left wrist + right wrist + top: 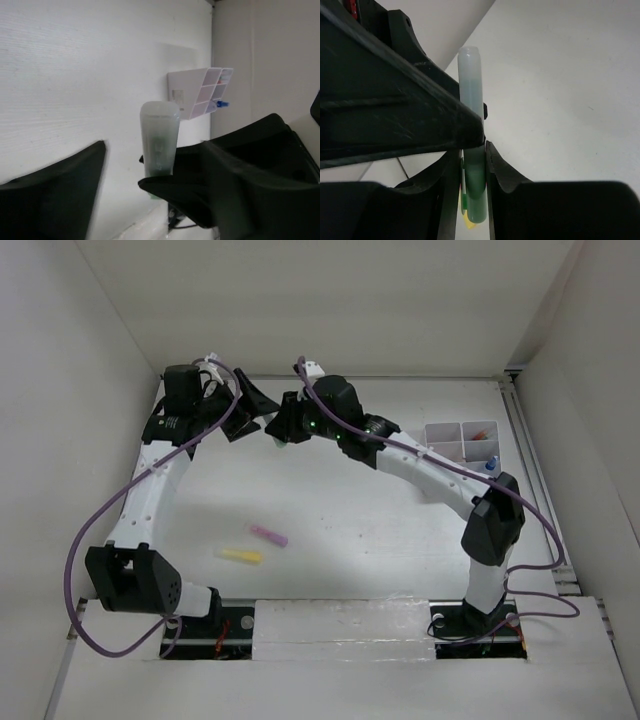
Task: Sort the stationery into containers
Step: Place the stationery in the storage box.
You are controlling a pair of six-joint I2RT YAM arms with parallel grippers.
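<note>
My right gripper (474,165) is shut on a green marker stick (472,150) with a translucent cap, held in the air at the back of the table (283,438). My left gripper (152,150) is open, its fingers spread wide on either side of the same marker (159,142) without touching it. The two grippers meet at the back left (262,418). The white six-compartment box (462,440) stands at the back right and also shows in the left wrist view (192,92); it holds a blue-capped tube (490,466) and a red item. A pink marker (268,535) and a yellow marker (241,555) lie on the table.
White walls close in the table on the left, back and right. The right arm stretches across the table from its base (478,615) towards the back left. Purple cables hang off both arms.
</note>
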